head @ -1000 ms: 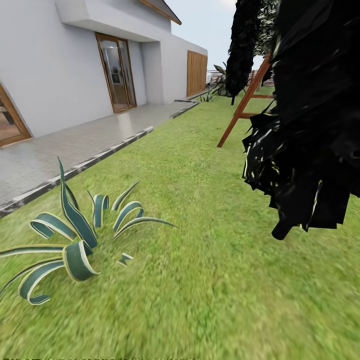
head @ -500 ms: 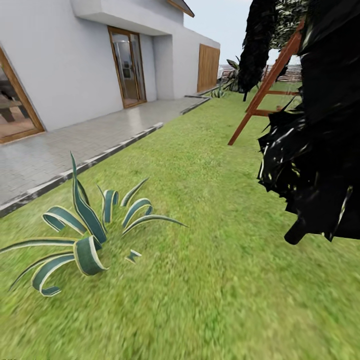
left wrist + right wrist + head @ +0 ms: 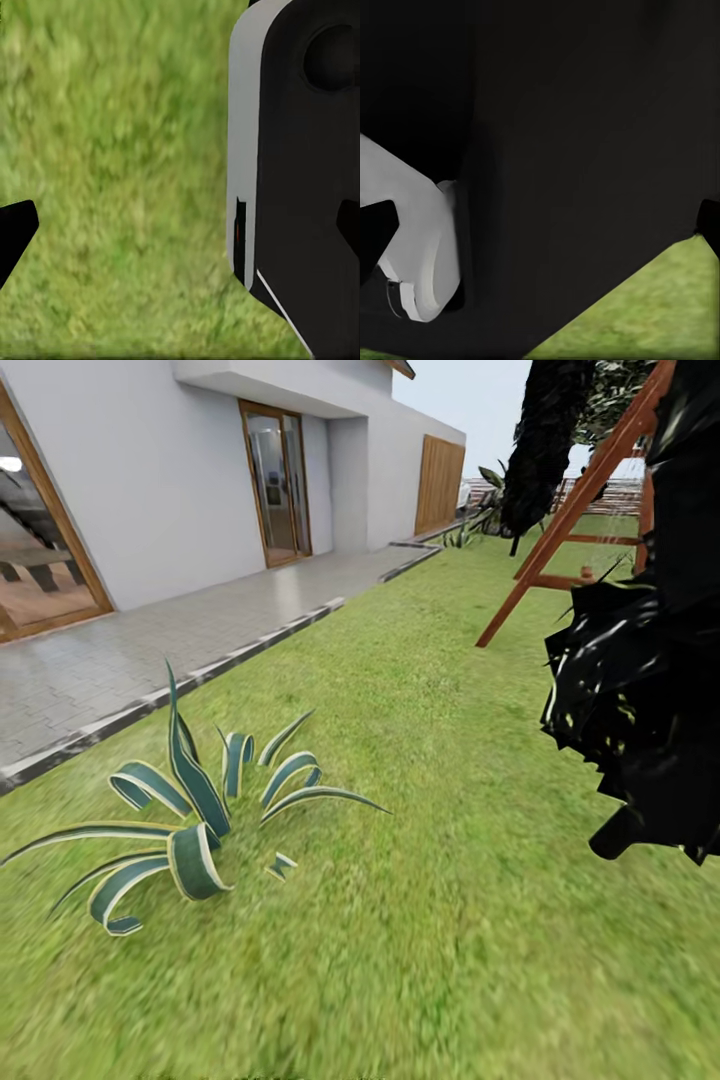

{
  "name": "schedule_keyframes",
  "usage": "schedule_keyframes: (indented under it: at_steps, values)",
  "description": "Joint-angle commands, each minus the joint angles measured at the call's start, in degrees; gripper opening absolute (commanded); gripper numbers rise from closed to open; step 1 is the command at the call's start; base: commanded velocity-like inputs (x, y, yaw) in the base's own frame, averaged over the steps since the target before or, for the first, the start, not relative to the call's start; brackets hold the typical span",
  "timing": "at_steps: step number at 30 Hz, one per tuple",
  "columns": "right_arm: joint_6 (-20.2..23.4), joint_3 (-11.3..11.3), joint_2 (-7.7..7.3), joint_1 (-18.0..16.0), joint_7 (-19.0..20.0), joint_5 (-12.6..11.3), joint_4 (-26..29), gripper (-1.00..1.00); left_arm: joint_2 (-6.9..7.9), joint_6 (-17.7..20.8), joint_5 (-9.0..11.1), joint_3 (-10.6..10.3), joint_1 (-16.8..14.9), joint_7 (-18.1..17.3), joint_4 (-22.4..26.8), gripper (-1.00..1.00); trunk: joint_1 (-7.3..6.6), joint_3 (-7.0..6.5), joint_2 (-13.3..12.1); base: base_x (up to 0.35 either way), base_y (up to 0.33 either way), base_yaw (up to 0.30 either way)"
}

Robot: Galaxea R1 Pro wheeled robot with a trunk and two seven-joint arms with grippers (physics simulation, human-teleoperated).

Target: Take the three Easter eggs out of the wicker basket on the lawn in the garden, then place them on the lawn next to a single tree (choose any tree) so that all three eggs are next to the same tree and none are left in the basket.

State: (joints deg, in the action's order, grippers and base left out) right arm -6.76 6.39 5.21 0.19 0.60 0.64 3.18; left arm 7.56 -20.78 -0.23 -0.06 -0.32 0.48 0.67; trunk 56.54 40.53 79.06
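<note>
One striped spiky plant [image 3: 190, 810] lower left on mottled lawn [image 3: 430, 690], one black bushy tree [image 3: 650, 660] right, grey paving [image 3: 150, 650], tool states can't tell.

The lawn [image 3: 430, 690] spreads as mottled green grass from a paved walkway [image 3: 150, 650] with a grey curb. A striped agave plant [image 3: 195, 830] grows from it, and a red-brown wooden frame [image 3: 545, 555] stands farther back.

Pale grey house wall [image 3: 150, 490] with wood-framed glass doors [image 3: 278, 485] and a slatted wooden gate [image 3: 440, 485]. Grey paved terrace [image 3: 120, 650] edged by a kerb. Striped agave plant [image 3: 190, 820], red-brown wooden frame [image 3: 570, 520], clear daylight sky [image 3: 470, 395].
</note>
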Motion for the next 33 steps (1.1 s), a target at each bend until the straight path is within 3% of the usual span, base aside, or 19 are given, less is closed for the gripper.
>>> schedule_keyframes:
  at_steps: [1, 33]
  values:
    - [-0.09, 0.27, 0.06, 0.01, 0.01, 0.08, 0.06, 1.00, 0.00, -0.18, -0.03, -0.02, -0.03, 0.05, -0.06, 1.00, -0.23, -0.06, -0.40, 0.002, 0.001, 0.129]
    - [-0.02, 1.40, 0.41, 0.03, 0.01, 0.07, 0.07, 1.00, 0.00, -0.07, -0.03, 0.01, -0.03, 0.05, -0.14, 1.00, -7.26, -3.00, -13.23, 0.000, 0.000, 0.130]
